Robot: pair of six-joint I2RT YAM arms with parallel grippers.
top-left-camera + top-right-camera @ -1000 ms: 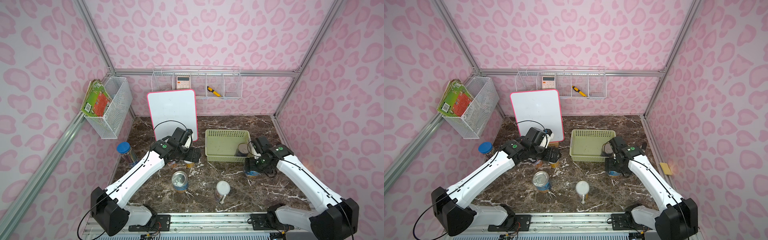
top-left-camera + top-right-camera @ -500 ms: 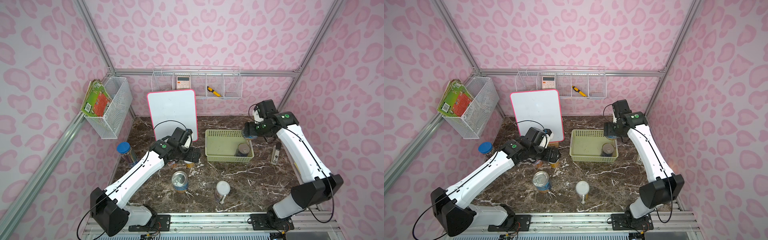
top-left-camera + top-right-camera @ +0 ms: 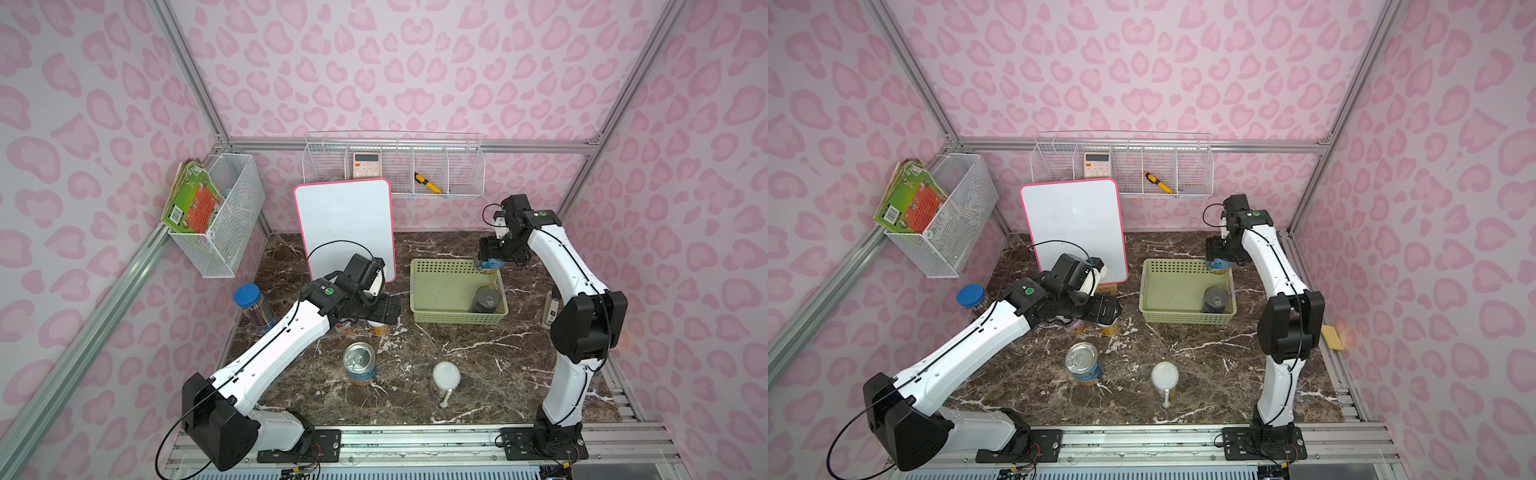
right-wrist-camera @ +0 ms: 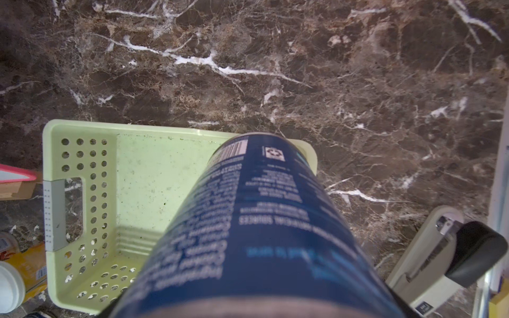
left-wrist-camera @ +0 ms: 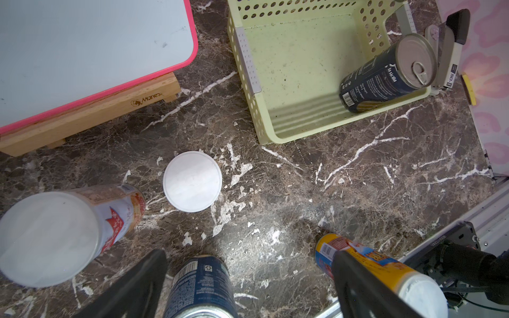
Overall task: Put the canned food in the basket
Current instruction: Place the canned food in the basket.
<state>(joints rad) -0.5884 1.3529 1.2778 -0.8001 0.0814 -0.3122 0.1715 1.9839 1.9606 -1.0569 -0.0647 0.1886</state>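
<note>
right gripper (image 3: 492, 252) clamps a blue-label can (image 3: 489, 264), now raised over the far right corner of the basket (image 3: 436, 318); a second ago it was down at the marble (image 3: 478, 357) by the near right corner. left gripper (image 3: 379, 311) hangs unmoved, jaws spread and empty, by two white-lidded cans (image 5: 192, 181). another blue can (image 3: 484, 298) stands in the basket's near right corner; the floor to its left is bare. a stapler (image 3: 550, 309) lies just outside the right wall.

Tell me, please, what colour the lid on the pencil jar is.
The lid is blue, clearest in a top view.
</note>
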